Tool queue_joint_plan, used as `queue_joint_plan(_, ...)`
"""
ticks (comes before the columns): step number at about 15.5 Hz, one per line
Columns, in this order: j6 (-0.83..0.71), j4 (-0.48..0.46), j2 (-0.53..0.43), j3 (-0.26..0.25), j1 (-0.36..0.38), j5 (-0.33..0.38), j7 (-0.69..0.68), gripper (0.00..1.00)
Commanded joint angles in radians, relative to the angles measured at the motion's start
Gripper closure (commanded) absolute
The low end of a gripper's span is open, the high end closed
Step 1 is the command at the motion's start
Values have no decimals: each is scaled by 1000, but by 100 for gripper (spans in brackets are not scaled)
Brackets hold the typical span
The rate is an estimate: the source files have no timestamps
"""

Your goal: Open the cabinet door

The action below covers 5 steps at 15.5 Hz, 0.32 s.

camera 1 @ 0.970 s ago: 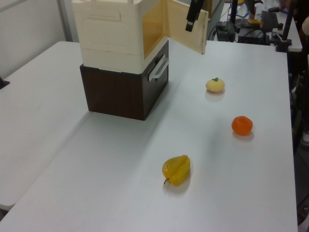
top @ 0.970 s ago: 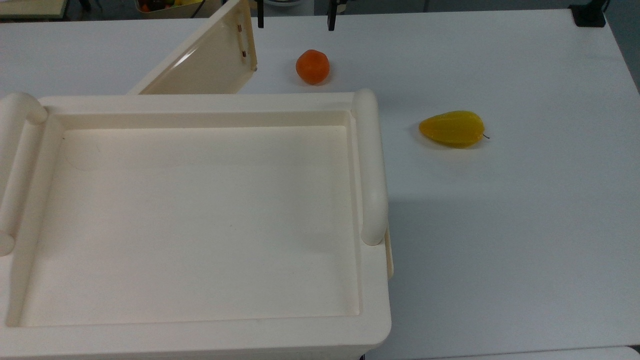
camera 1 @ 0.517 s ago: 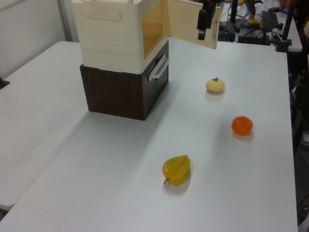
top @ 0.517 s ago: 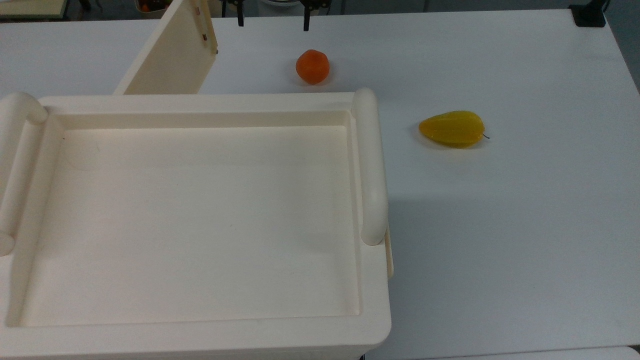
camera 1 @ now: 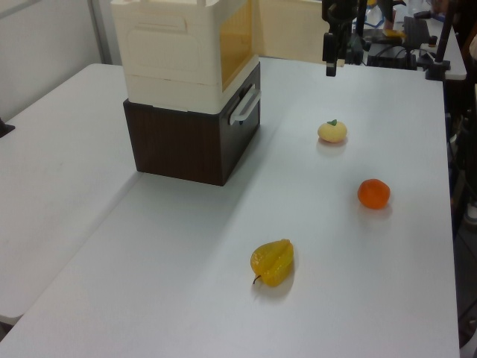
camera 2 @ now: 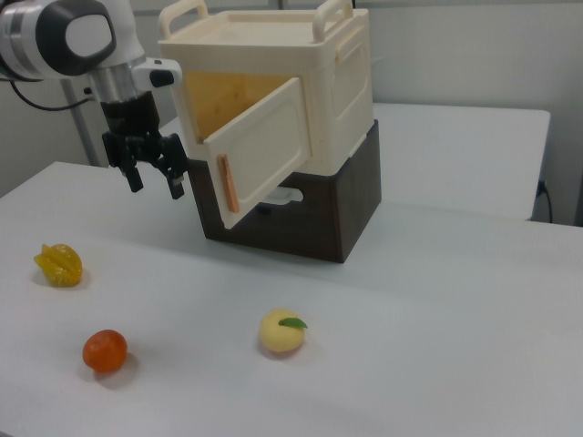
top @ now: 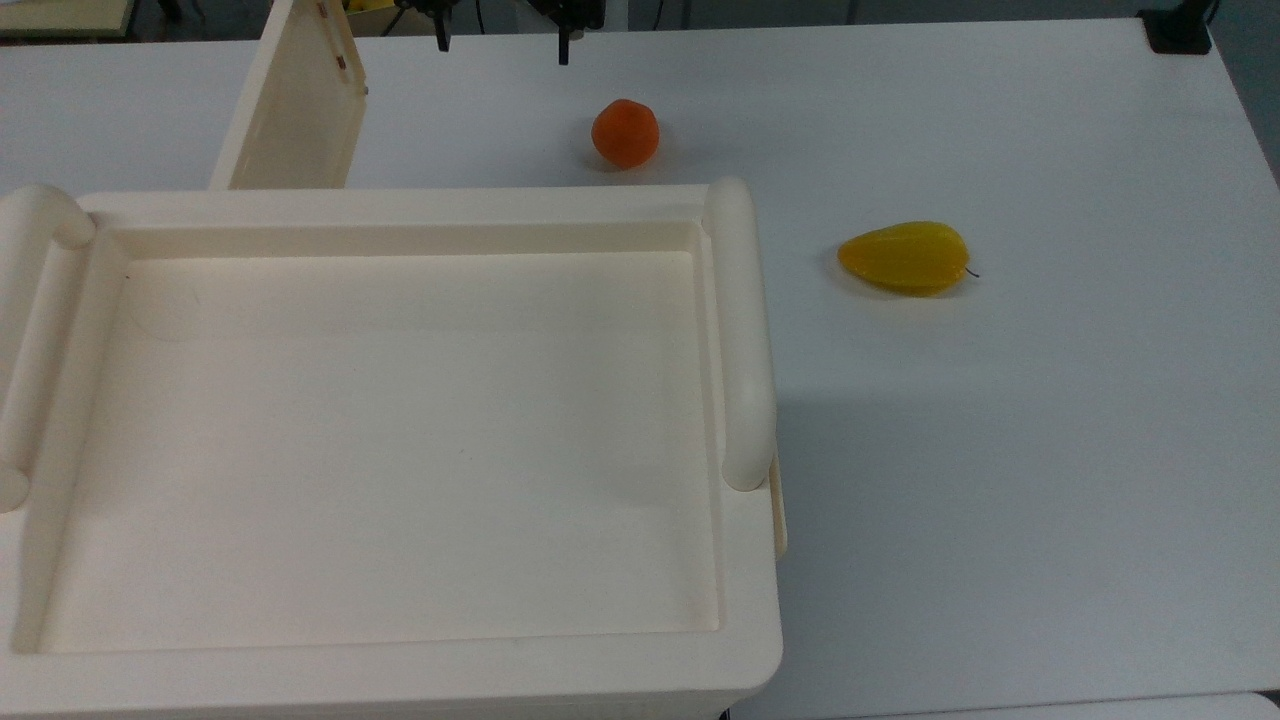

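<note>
The cream cabinet [camera 2: 314,73] stands on a dark brown base [camera 2: 301,223]; its recessed tray top [top: 400,440] takes up the top view's left. The cabinet door [camera 2: 264,150] is swung wide open, showing the yellowish inside. The same door [top: 292,105] stands edge-on at the top view's upper left, and the door [camera 1: 287,30] also appears behind the cabinet in the left view. My gripper [camera 2: 155,180] hangs open just off the door's free edge, at the right view's left, holding nothing. The gripper [top: 500,42] has its two fingers spread apart.
On the white table lie an orange [top: 625,132], a yellow starfruit [top: 905,258] and a peach [camera 2: 281,331]. A white drawer handle [camera 1: 244,107] sticks out of the dark base. Equipment and cables [camera 1: 406,37] crowd the far table edge in the left view.
The door has swung further open, toward the top view's left. The open gripper has moved the same way alongside the door's free edge.
</note>
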Motion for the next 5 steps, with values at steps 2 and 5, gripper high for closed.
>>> queue_joint_plan(2, 0, -51, -42, -13, 7, 19, -12, 0)
queue_joint_plan(5, 0, -49, -41, -13, 5, 19, -11, 0)
